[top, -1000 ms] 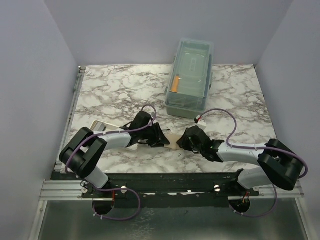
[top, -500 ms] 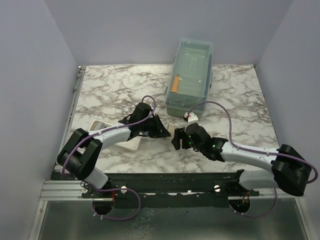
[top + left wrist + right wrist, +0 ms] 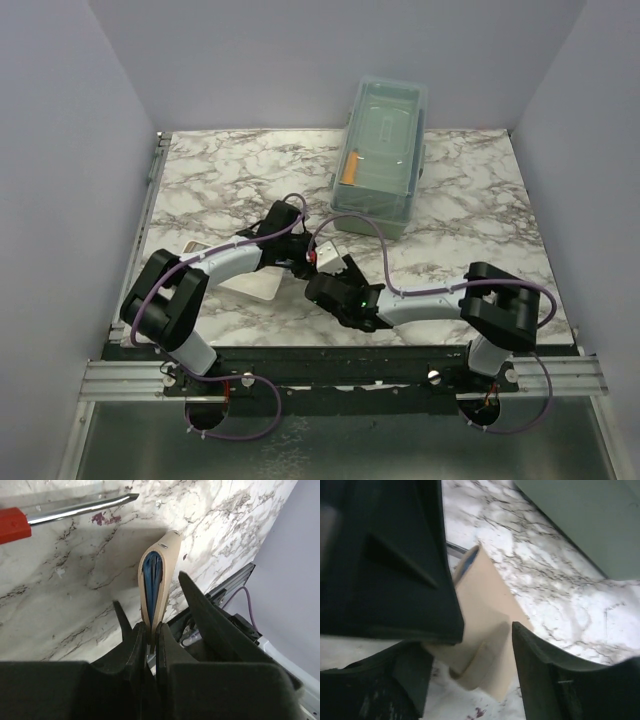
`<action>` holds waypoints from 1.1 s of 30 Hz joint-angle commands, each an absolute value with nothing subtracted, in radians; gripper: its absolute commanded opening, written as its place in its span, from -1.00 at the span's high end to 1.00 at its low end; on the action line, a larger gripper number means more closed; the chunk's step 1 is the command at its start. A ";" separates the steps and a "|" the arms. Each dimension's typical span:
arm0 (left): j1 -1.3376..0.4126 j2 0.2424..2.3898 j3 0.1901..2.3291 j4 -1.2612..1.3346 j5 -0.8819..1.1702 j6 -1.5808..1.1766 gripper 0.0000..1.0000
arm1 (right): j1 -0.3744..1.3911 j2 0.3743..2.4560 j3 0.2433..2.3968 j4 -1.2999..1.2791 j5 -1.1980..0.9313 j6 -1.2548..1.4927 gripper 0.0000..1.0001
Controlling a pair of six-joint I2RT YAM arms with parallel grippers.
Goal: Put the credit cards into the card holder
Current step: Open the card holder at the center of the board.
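- Progress: the card holder (image 3: 162, 565) was gripped and presented edge-on. It gaped slightly, so its blue lining showed. No credit card showed inside it or in either wrist view. Judged early: the cards were yet to be picked up and slid in.
- Left pincer (image 3: 150, 630): nearly shut, nipping one end of the card holder between its fingertips. The rest of the holder stuck straight out ahead of the fingers, above the marble table (image 3: 75, 590). Whether it touched the table could not be told.
- Right pincer (image 3: 487, 630): jaws wide apart and holding nothing. The card holder lay between its two fingers, with no contact evident.
- Left arm: stretched low from its base towards the middle of the table.
- Right arm: folded sharply across to its left, bringing its pincer just beside the left one.
- Nearby: a screwdriver (image 3: 75, 510) lay beyond the left pincer, up and to its left. A clear lidded box (image 3: 380, 150) stood well beyond both pincers.
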State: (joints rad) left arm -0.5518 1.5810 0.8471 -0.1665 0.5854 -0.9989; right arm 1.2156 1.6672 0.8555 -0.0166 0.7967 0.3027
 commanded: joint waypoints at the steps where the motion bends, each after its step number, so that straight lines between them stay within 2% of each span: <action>1: -0.544 1.562 0.879 -0.234 0.642 -1.007 1.00 | 1.221 1.736 0.886 -0.052 0.997 0.305 -0.06; 3: -0.540 1.554 0.885 -0.242 0.647 -1.000 1.00 | 1.221 1.731 0.882 -0.068 0.989 0.349 0.67; 4: -0.538 1.547 0.887 -0.246 0.643 -0.992 1.00 | 1.221 1.722 0.874 -0.081 0.982 0.382 0.90; 6: -0.530 1.537 0.890 -0.252 0.622 -0.955 1.00 | 1.222 1.689 0.843 -0.090 0.939 0.444 0.99; 7: -0.522 1.531 0.891 -0.257 0.612 -0.940 0.95 | 1.220 1.664 0.822 -0.080 0.888 0.467 0.99; 9: -0.503 1.510 0.896 -0.262 0.581 -0.908 0.41 | 1.214 1.604 0.772 -0.045 0.749 0.511 0.99; 11: -0.494 1.474 0.908 -0.275 0.526 -0.863 -0.03 | 1.174 1.526 0.708 0.021 0.553 0.576 0.99; 13: -0.493 1.438 0.924 -0.290 0.470 -0.815 -0.27 | 1.080 1.425 0.606 0.133 0.349 0.660 0.99; 15: -0.491 1.420 0.937 -0.309 0.423 -0.781 -0.38 | 0.954 1.344 0.475 0.300 0.073 0.733 0.99; 20: -0.500 1.443 0.947 -0.316 0.439 -0.772 -0.43 | 0.719 1.312 0.336 0.436 -0.391 0.897 0.99; 24: -0.538 1.477 0.950 -0.303 0.470 -0.761 -0.37 | 0.665 1.366 0.331 0.465 -0.564 0.932 0.98; 26: -0.560 1.491 0.951 -0.296 0.472 -0.766 -0.26 | 0.646 1.382 0.357 0.376 -0.545 0.920 0.97; 27: -0.570 1.496 0.949 -0.291 0.472 -0.770 -0.21 | 0.645 1.378 0.379 0.298 -0.498 0.902 0.91; 30: -0.597 1.511 0.934 -0.274 0.470 -0.784 -0.04 | 0.646 1.343 0.485 -0.043 -0.260 0.840 0.41; 33: -0.615 1.532 0.920 -0.259 0.471 -0.794 0.20 | 0.651 1.305 0.599 -0.334 -0.073 0.799 0.02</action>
